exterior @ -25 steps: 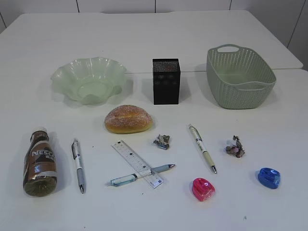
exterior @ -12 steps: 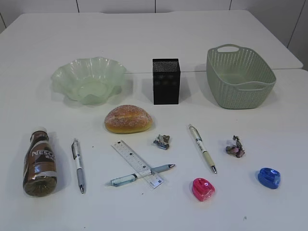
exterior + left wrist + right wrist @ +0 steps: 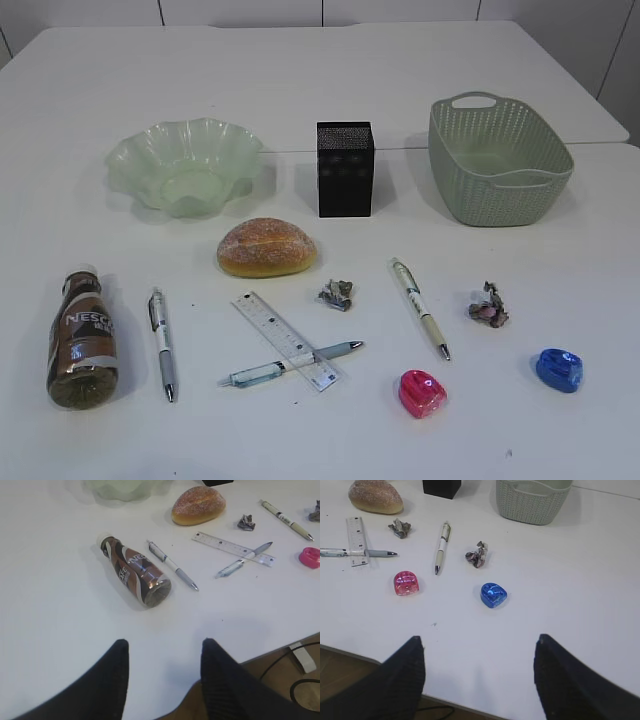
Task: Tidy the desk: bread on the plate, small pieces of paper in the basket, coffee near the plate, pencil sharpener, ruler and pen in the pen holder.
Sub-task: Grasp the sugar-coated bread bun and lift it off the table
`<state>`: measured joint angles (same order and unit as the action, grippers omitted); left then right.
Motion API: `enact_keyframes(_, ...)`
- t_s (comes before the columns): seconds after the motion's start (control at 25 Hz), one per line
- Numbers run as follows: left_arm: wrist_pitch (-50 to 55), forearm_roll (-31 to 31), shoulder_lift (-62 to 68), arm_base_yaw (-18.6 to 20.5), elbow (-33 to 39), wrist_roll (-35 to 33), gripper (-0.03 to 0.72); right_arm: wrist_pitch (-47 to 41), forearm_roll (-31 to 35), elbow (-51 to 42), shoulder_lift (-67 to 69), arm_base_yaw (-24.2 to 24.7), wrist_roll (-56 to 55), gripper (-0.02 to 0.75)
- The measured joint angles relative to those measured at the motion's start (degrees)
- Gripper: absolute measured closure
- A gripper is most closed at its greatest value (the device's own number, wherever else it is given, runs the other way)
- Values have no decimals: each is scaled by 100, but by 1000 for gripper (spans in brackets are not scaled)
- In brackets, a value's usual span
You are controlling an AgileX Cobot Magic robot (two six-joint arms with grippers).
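Note:
A round bread (image 3: 266, 247) lies in front of the pale green wavy plate (image 3: 185, 166). The coffee bottle (image 3: 82, 337) lies on its side at the left. A ruler (image 3: 286, 340) crosses one pen (image 3: 290, 364); two more pens (image 3: 163, 343) (image 3: 420, 307) lie apart. Two crumpled papers (image 3: 337, 294) (image 3: 488, 306) sit mid-table. Pink (image 3: 422, 392) and blue (image 3: 559, 369) sharpeners lie near the front. The black pen holder (image 3: 345, 168) and green basket (image 3: 497, 158) stand behind. My left gripper (image 3: 164, 647) and right gripper (image 3: 479, 644) hang open and empty over the table's front edge.
The white table (image 3: 320, 80) stretches far behind the objects. Its front edge (image 3: 350, 652) shows in both wrist views, with cables (image 3: 300, 660) on the floor below it. Neither arm appears in the exterior view.

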<state>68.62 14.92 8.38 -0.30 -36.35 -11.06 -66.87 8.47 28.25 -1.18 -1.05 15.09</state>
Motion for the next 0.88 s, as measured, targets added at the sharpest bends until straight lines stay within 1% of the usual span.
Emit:
enact_keyframes(0.2,142,-106,738,-22,-582,26,358,-9,0,0,0,0,-26,205)
enact_keyframes(0.24,182,-131,868,-22,-662,48,357,-9,0,0,45,0,-165,205)
enact_keyframes(0.32,223,-143,1197,-22,-818,119,353,-9,0,0,382,-9,-287,205)
enact_keyframes(0.4,302,-153,1504,-58,-959,187,348,-9,0,0,382,-9,-317,205)
enact_keyframes(0.44,331,-153,1690,-86,-1044,209,346,-9,0,0,714,-9,-569,205)
enact_keyframes(0.48,355,-155,1894,-122,-1136,224,345,-9,0,0,1001,-9,-805,205)
enact_keyframes(0.64,378,-178,2770,-305,-1576,236,344,1,0,10,1705,-9,-1153,205)
enact_keyframes(0.76,378,-189,3407,-510,-2079,236,344,12,0,68,1982,-9,-1243,205)
enact_keyframes(0.88,378,-224,4074,-747,-2642,245,343,10,35,326,2607,-9,-1244,205)
